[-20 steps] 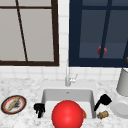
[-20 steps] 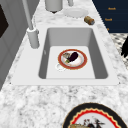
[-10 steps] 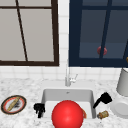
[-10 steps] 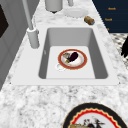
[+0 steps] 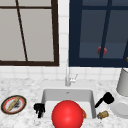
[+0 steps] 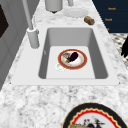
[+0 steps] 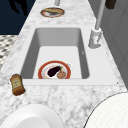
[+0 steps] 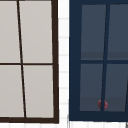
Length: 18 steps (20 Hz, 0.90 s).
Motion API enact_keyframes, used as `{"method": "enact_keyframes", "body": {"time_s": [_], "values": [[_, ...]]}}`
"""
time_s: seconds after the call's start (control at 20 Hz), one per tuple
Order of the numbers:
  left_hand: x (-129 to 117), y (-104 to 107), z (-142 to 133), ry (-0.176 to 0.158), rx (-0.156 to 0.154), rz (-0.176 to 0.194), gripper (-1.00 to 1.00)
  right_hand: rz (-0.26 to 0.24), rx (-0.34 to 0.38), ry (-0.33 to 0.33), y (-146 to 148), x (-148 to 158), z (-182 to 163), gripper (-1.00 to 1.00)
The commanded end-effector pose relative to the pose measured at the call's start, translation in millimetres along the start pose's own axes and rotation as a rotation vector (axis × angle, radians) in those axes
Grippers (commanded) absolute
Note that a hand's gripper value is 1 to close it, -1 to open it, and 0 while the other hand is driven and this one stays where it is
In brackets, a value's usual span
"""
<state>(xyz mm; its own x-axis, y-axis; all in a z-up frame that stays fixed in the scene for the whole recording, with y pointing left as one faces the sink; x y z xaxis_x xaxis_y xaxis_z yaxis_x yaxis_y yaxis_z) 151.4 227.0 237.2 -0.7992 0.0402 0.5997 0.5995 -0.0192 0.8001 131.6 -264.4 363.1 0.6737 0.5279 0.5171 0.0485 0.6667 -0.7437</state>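
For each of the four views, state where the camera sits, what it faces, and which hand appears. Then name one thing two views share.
Front view: faces the sink and glass-fronted wall cabinets; left hand and right hand flank a red ball.
Left side view: looks along the sink from its left; a hand at the right edge.
Right side view: looks from the right; a hand top left.
Upper view: faces the glass-fronted wall cabinets.
Both side views share the sink's plate.

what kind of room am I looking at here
Most likely a kitchen: a sink set in a marble counter with a tap, glass-fronted wall cabinets behind it, and plates of food.

A red-rimmed plate [image 6: 72,59] lies flat in the sink [image 6: 98,57], bearing what looks like eggplant.
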Motion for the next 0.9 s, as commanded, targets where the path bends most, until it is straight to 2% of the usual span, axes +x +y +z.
{"method": "enact_keyframes", "body": {"time_s": [0.0,0.1,0.2,0.35,0.85], "values": [[0.0,0.0,0.0,0.000,0.000,0.000,0.00,-0.063,-0.030,-0.056,-16.8,-16.8,4.9,-1.00],[0.0,0.0,0.0,0.000,0.000,0.000,0.00,-0.081,-0.029,-0.096,-26.3,-17.6,5.4,-1.00],[0.0,0.0,0.0,0.000,0.000,0.000,0.00,-0.140,-0.045,-0.058,-18.4,-6.0,2.3,-1.00],[0.0,0.0,0.0,0.000,0.000,0.000,0.00,-0.185,-0.060,-0.006,-24.1,-3.4,-0.2,-1.00],[0.0,0.0,0.0,0.000,0.000,0.000,0.00,-0.319,-0.129,0.041,-36.1,8.2,-0.6,-1.00]]}}
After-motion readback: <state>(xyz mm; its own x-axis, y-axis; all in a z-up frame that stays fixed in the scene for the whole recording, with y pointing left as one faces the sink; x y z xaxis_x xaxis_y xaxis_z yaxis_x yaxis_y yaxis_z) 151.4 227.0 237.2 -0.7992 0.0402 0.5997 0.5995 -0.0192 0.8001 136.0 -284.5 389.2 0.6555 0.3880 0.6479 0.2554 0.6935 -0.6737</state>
